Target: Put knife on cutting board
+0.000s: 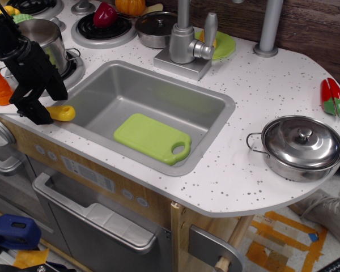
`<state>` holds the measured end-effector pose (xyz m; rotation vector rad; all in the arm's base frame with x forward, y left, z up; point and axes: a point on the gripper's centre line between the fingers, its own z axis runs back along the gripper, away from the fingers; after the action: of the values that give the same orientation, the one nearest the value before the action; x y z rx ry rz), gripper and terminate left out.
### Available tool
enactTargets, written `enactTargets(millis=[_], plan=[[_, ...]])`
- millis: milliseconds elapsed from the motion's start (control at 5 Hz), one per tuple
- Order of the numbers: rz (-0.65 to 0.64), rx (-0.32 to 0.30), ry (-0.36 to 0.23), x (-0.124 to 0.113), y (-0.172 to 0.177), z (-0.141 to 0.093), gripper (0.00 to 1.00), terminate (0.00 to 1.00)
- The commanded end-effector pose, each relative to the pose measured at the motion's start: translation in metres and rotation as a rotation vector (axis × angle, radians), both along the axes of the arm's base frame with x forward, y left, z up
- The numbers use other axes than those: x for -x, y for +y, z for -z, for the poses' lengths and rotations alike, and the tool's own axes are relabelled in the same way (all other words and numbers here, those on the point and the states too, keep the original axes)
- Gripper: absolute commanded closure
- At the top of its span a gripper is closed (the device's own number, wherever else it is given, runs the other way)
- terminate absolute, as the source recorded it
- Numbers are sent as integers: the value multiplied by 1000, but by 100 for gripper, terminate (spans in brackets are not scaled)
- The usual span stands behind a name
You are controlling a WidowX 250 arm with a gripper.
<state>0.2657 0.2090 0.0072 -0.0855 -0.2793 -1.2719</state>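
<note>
I judge the knife (61, 113) light, stiff, slick plastic; I'd pinch its rounded yellow handle. My gripper (37, 113) covers its left end; I cannot tell the jaws' state.

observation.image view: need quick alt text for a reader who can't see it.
A black claw sits low over the yellow-handled knife on the counter left of the sink. The lime-green cutting board lies flat in the sink.

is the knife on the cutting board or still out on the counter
Out on the counter. The knife lies left of the sink, by the claw; the cutting board lies bare in the sink.
</note>
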Motion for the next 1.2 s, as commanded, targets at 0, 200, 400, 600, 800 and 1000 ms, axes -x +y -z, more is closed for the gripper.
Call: enactTargets(millis=[0, 200, 400, 600, 800, 1000], plan=[[-15, 11, -27, -7, 4, -3, 0, 0], [-22, 16, -30, -9, 4, 1, 100, 0], [-29, -1, -25, -9, 2, -8, 100, 0], [-38, -8, -29, -11, -4, -17, 100, 0], [-32, -23, -58, -21, -22, -27, 100, 0], [-25, -38, -141, -36, -53, -35, 100, 0]])
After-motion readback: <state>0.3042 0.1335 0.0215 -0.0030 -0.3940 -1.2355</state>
